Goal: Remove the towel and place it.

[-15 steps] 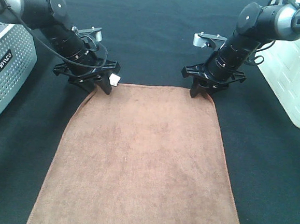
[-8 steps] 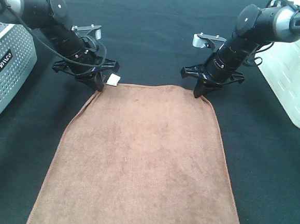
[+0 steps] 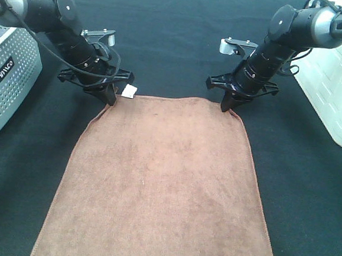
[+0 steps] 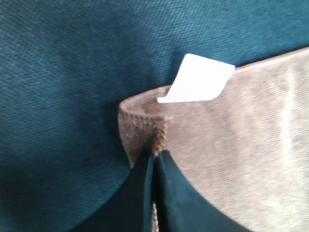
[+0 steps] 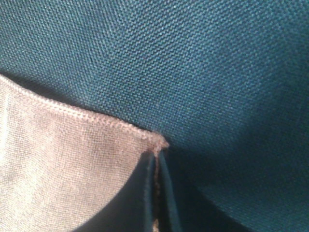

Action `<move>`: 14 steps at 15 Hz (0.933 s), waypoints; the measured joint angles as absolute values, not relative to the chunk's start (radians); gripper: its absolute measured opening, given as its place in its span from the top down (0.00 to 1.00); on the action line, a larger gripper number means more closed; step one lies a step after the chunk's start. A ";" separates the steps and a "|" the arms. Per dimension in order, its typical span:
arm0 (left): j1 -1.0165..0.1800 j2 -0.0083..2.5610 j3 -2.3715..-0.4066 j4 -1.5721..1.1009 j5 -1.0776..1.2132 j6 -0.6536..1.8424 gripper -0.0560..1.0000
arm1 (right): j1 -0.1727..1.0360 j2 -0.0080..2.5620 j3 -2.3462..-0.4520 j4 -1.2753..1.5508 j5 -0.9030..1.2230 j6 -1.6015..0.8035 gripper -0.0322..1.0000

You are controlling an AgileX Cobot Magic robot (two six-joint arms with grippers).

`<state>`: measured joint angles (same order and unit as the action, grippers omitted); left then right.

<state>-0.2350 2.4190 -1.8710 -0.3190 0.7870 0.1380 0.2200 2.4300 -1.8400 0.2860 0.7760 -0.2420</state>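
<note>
The brown towel point(image 3: 161, 180) lies spread flat on the dark table, its near end running off the bottom of the high view. My left gripper point(image 3: 110, 98) is shut on the towel's far left corner, beside the small white tag point(image 3: 129, 90). The left wrist view shows the pinched hem point(image 4: 145, 135) bunched between the closed fingers and the tag point(image 4: 198, 79) just past it. My right gripper point(image 3: 226, 106) is shut on the far right corner. The right wrist view shows that corner point(image 5: 157, 142) held between the closed fingers.
A white perforated basket point(image 3: 6, 76) stands at the left edge of the table. A white bin point(image 3: 334, 87) stands at the right edge. The dark table cloth point(image 3: 172, 39) stretches behind the towel between the two arms.
Both grippers have closed onto the towel's far corners. The left gripper shifted slightly left and the far left corner is drawn in a little.
</note>
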 joint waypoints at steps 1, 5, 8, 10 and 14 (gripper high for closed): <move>-0.235 2.419 -1.871 -0.303 0.787 0.138 0.95 | 0.221 2.426 -1.838 0.281 0.772 -0.242 0.97; -0.235 2.394 -1.887 -0.260 0.788 0.139 0.95 | 0.228 2.408 -1.826 0.273 0.766 -0.241 0.97; -0.235 2.385 -1.930 -0.245 0.789 0.141 0.95 | 0.228 2.407 -1.879 0.257 0.762 -0.241 0.97; -0.235 2.385 -1.954 -0.232 0.790 0.141 0.95 | 0.228 2.407 -1.943 0.220 0.764 -0.240 0.97; -0.235 2.385 -2.040 -0.174 0.775 0.142 0.95 | 0.231 2.407 -2.035 0.120 0.780 -0.215 0.97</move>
<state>-0.2350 2.3850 -2.0400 -0.1740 0.7750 0.1420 0.2310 2.4070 -2.0350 0.1200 0.7800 -0.2150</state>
